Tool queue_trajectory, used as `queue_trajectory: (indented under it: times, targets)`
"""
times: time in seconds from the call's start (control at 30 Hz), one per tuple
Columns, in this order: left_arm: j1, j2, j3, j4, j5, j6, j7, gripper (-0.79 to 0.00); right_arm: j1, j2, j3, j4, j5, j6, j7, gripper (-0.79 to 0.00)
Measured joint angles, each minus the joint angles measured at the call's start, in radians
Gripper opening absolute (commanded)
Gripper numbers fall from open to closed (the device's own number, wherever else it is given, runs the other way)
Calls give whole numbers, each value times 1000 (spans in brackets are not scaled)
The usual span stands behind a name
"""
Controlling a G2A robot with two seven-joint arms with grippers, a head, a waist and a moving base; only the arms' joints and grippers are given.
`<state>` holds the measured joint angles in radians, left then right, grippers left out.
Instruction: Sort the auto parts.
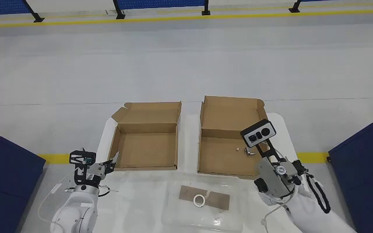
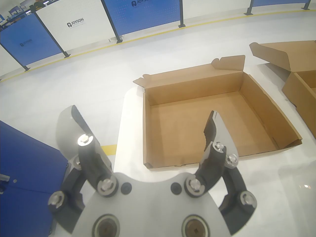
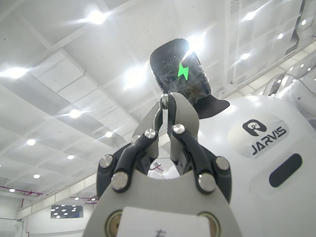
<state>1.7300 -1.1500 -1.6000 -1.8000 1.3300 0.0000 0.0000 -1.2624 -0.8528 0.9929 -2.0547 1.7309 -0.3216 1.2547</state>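
The right gripper (image 3: 165,106) pinches a small metal part (image 3: 164,99) at its tips, so it may slip; the left gripper (image 2: 143,114) stands wide.

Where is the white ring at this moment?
In the top view, the white ring lies on a brown cardboard strip in the clear tray, at the middle of the near edge of the table.

The white table (image 1: 140,186) is carrying 2 open cardboard boxes, sitting side by side with a bare strip between them: the left box (image 1: 145,150) and the right box (image 1: 218,154), both with lids lying open on the far side. A clear plastic tray (image 1: 175,212) is resting near the table's front edge, apart from both boxes.
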Motion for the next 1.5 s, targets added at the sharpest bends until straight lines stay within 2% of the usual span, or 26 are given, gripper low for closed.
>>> queue_trajectory:
  times: [0.37, 0.7, 1.03, 1.23, 1.5]
  targets:
    - [0, 0, 0, 0, 0, 0, 0, 0, -37, -28, 41, 2, -83, 25, -22, -785]
    - [0, 0, 0, 0, 0, 0, 0, 0, -60, -53, 71, -13, -82, 70, -26, -785]
    - [0, 0, 0, 0, 0, 0, 0, 0, -64, -55, 79, -12, -87, 72, -31, -785]
    - [0, 0, 0, 0, 0, 0, 0, 0, -103, -44, 194, -4, -278, 87, -140, -785]
    - [0, 0, 0, 0, 0, 0, 0, 0, -200, -16, 418, -39, -618, 159, -253, -785]
